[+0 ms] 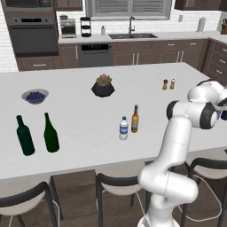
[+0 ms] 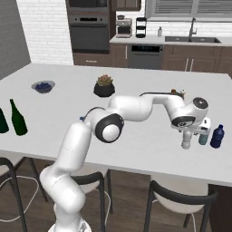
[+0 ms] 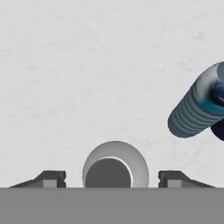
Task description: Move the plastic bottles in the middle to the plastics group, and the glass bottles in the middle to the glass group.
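The tool (image 3: 112,178) hangs spread wide over the plain greyish bottle (image 2: 186,141), which stands on the table (image 2: 136,149) just beside the blue-tinted bottle (image 2: 204,136), likely just released into the plastics group. Well away from that bottle, a labelled water bottle (image 1: 123,128) and amber bottle (image 1: 135,119) wait mid-table; nothing blocks them.

We count two green bottles (image 1: 25,135) (image 1: 51,133), one amber bottle (image 1: 135,119), two water bottles (image 1: 123,128) (image 2: 186,141), two blue bottles (image 2: 217,136) (image 2: 203,137), two shakers (image 1: 165,84) (image 1: 172,83).

A home kitchen: beyond the end effector (image 2: 192,141), past the white counter (image 1: 88,133), stand a wall oven (image 1: 33,33), dishwasher (image 1: 94,55), sink with faucet (image 1: 131,31), and dark wood cabinets (image 1: 177,51).
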Tool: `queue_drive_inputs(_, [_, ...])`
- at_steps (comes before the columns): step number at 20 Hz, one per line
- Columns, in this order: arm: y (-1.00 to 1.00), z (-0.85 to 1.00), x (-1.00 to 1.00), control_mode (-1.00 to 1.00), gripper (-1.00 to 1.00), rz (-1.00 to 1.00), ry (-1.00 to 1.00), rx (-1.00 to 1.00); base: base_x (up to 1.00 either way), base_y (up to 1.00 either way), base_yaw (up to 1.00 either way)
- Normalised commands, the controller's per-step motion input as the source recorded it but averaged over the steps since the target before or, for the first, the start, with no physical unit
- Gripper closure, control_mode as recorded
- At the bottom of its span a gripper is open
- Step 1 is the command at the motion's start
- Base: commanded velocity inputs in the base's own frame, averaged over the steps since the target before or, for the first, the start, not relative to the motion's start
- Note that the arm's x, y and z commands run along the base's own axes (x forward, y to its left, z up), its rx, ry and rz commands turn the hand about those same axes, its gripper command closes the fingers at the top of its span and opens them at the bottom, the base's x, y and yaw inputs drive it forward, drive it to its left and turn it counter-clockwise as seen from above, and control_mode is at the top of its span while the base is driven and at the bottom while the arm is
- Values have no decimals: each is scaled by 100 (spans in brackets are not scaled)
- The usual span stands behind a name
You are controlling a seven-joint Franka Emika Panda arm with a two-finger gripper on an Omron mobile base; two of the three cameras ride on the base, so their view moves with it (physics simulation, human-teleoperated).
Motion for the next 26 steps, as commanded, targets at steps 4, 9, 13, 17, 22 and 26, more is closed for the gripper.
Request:
queue_drive_inputs(4, [13,-19,12,-100,-100,0,-1,0,0,0,0])
queue_drive_inputs(9, [1,-2,1,-100,-100,0,-1,0,0,0,0])
queue_drive_inputs(13, [11,5,-13,-100,-100,-2,0,-5,0,0,0])
queue_drive_inputs(17, [14,19,-14,-100,-100,-4,0,-9,0,0,0])
queue_drive_inputs(22, [33,33,-14,-100,-100,-7,0,-11,0,0,0])
queue_drive_inputs(26, [44,20,-60,-100,-100,-11,0,-9,0,0,0])
